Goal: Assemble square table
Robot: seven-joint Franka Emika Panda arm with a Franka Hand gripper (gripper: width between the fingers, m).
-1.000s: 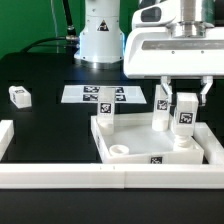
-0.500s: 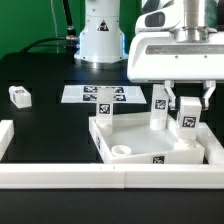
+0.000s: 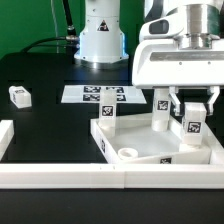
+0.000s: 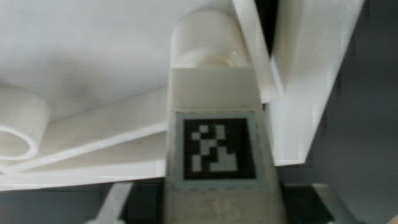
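The border bars [image 3: 60, 178] form a corner stop along the front, and the square tabletop [image 3: 105, 142] sits pushed against them at the exterior view's right. I judge this is meant to keep it from sliding while legs are pressed and twisted in. It lies rim up so the corner sockets face the arm.

My gripper [image 3: 192, 106] hangs over the tray's right side, its fingers pinching the held leg [image 3: 190, 126] from both flanks, upright with the tag facing outward. The wrist view shows that leg [image 4: 217, 140] running straight out between the jaws along the tray's raised wall, so I read this as lining it up with a corner socket. I cannot tell whether its tip is seated yet.

Two other legs stand in the tray: the far-corner leg [image 3: 110, 117] and the back leg [image 3: 160, 110]. The empty socket [image 3: 127, 153] at the near corner has no leg yet. The marker board [image 3: 100, 95] lies behind, and a loose leg [image 3: 18, 95] waits well apart at the exterior view's left.

Compared with a second ago, the gripper and its leg have shifted toward the exterior view's right and sit lower in the picture, away from the back leg. The tray and its standing legs have also shifted slightly to the right.
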